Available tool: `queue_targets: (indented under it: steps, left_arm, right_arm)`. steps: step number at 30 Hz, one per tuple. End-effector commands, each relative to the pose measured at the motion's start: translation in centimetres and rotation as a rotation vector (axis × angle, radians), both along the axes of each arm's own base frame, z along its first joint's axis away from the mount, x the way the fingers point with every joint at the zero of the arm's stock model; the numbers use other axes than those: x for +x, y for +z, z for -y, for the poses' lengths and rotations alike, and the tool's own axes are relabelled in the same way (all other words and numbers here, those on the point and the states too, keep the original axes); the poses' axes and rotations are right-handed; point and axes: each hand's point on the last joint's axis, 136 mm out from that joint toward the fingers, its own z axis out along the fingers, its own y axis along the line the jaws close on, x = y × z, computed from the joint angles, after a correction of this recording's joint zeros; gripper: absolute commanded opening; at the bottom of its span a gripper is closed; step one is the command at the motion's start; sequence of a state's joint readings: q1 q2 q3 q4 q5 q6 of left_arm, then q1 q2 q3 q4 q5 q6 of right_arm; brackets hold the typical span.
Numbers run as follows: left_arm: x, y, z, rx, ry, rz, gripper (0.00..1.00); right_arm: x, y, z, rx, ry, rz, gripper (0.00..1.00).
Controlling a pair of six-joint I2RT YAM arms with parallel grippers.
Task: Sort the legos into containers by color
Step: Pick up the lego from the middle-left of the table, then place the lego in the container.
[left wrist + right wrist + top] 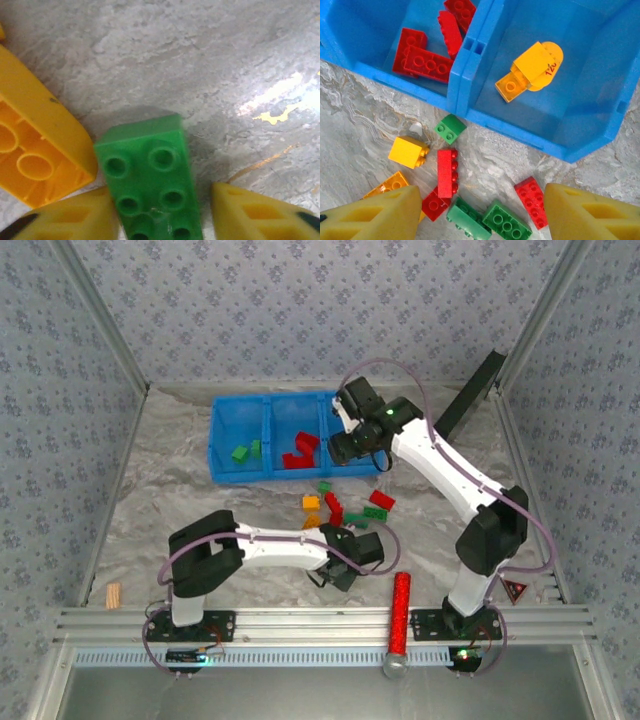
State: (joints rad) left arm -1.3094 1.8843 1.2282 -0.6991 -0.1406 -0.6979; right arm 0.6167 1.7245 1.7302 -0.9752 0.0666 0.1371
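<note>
**1. Table** [180, 490]. Grey marbled top. The tray and the loose legos stood on it.

**2. Tray** [228, 420]. Blue, three compartments, far centre. You had green legos [243, 451] in the left compartment, red legos [300, 452] in the middle, and an orange brick [527, 67] in the right.

**3. Right gripper** [352, 448]. It hung over the tray's right compartment, jaws wide, nothing between them.

**4. Left gripper** [345, 562]. It sat low at near centre, jaws narrow around a green brick [152, 185]. One pad [95, 215] looked to touch the brick and the other sat just beside it. The grip was not yet made.

**5. Red cylinder** [400, 612]. It lay at the near edge, right of centre. It was not stock for sorting.

**6. Loose legos** [340, 505]. Red, green and orange, scattered between the tray and the left gripper, some touching one another.

**7. Green brick, handling.**
- **Material:** You likely had a light, rigid piece of hard plastic that would neither crush nor flex.
- **Grip risk:** Its smooth side walls were probably slippery, so a corner grip could let it twist out.
- **Where to hold:** The long flat sides at mid-length, studs up, looked the best hold.
- **Neighbour:** An orange neighbour [35, 160] lay just beside it, close enough that a pad might nudge it.
</note>
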Motion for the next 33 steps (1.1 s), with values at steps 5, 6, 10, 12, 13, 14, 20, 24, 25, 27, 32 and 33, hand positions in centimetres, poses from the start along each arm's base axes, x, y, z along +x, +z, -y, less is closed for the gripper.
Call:
queue_targets:
  steps: [5,6,10,12,13,14,20,24,25,27,32,33]
  left_arm:
    - [-0.9,-2.0,-3.1,0.082,0.075,-0.080,0.26]
    - [-1.2,-2.0,-3.4,0.078,0.080,-0.091,0.24]
    - [-1.7,-0.5,-3.7,0.055,0.062,-0.111,0.20]
    - [-1.8,1.2,-3.6,0.031,0.035,-0.110,0.18]
    - [-1.6,2.4,-3.6,0.013,0.021,-0.104,0.18]
    - [-1.4,3.5,-3.7,0.002,0.012,-0.097,0.18]
    - [2.2,9.6,-5.5,-0.099,0.050,-0.049,0.17]
    - [6.8,13.1,-8.7,-0.132,0.121,0.045,0.17]
    - [8.1,14.0,-9.7,-0.137,0.145,0.073,0.17]
    - [10.5,15.5,-11.4,-0.154,0.195,0.122,0.18]
    - [16.2,17.5,-15.9,-0.184,0.337,0.211,0.18]
    - [17.4,17.8,-16.8,-0.189,0.363,0.231,0.18]
  right_arm:
    - [-3.2,1.9,4.8,-0.018,-0.061,0.006,0.68]
    - [-3.8,1.8,5.4,-0.017,-0.072,0.000,0.68]
    - [-6.0,0.5,7.2,0.001,-0.115,-0.032,0.70]
    - [-6.8,-0.3,7.7,0.028,-0.133,-0.051,0.70]
    - [-7.1,-0.8,7.9,0.041,-0.144,-0.063,0.70]
    - [-7.4,-1.1,8.0,0.054,-0.156,-0.072,0.70]
    - [-9.0,-3.3,6.7,0.130,-0.157,-0.129,0.70]
    - [-10.2,-5.6,6.2,0.141,-0.177,-0.182,0.70]
    - [-10.3,-5.9,6.0,0.154,-0.188,-0.193,0.70]
    - [-10.4,-6.3,5.7,0.174,-0.218,-0.210,0.71]
    - [-10.9,-7.2,5.1,0.263,-0.397,-0.290,0.71]
    - [-11.2,-7.5,4.9,0.274,-0.434,-0.313,0.72]
